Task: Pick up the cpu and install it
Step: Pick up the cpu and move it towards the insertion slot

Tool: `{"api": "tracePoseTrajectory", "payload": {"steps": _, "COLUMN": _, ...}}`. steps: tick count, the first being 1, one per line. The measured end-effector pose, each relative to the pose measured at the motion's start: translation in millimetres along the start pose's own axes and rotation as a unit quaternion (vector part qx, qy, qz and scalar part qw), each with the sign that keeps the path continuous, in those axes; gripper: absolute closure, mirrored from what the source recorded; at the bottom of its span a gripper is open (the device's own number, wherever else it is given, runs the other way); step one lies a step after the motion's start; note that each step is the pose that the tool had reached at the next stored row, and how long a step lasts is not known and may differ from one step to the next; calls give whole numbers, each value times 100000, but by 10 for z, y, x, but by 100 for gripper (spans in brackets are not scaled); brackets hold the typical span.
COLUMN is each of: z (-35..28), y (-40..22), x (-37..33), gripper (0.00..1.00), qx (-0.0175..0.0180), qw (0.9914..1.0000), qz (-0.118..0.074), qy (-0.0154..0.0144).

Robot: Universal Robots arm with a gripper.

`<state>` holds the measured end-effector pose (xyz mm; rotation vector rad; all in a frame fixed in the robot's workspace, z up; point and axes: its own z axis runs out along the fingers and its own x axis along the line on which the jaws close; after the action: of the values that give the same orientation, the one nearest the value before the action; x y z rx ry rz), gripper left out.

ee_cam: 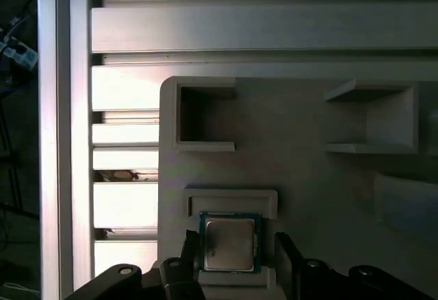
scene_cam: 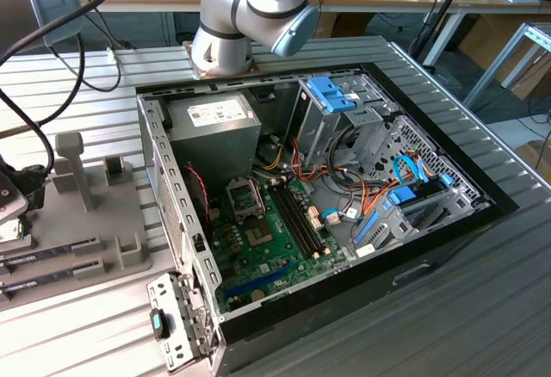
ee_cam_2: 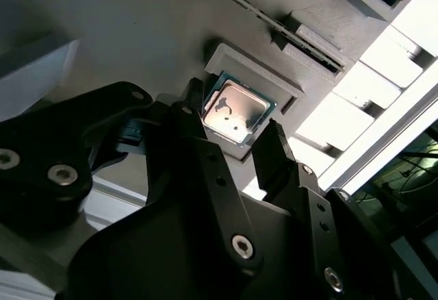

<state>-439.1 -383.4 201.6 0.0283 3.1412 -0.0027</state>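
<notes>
We've got the end effector (ee_cam: pixel 237 246) spread apart, straddling the cpu (ee_cam_2: pixel 235 110), which sits right between its tips in the grey holder (ee_cam: pixel 308 190) (nothing clamped yet).

The cpu (ee_cam_2: pixel 233 111) lies flat in a raised square seat on the grey tray (ee_cam_2: pixel 137 26). The gripper (ee_cam_2: pixel 235 118) straddles it, black fingers (ee_cam_2: pixel 274 151) spread at opposite sides.
</notes>
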Motion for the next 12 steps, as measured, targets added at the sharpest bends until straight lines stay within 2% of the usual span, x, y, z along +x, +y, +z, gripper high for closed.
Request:
{"api": "tracePoseTrajectory", "payload": {"steps": 6, "z": 72, "y": 0, "x": 12, "gripper": 44, "qx": 5, "qw": 100000, "qz": -4, "qy": 3}}
{"api": "tracePoseTrajectory", "payload": {"steps": 12, "z": 116, "y": 0, "x": 13, "gripper": 44, "qx": 20, "qw": 100000, "qz": -4, "qy": 16}}
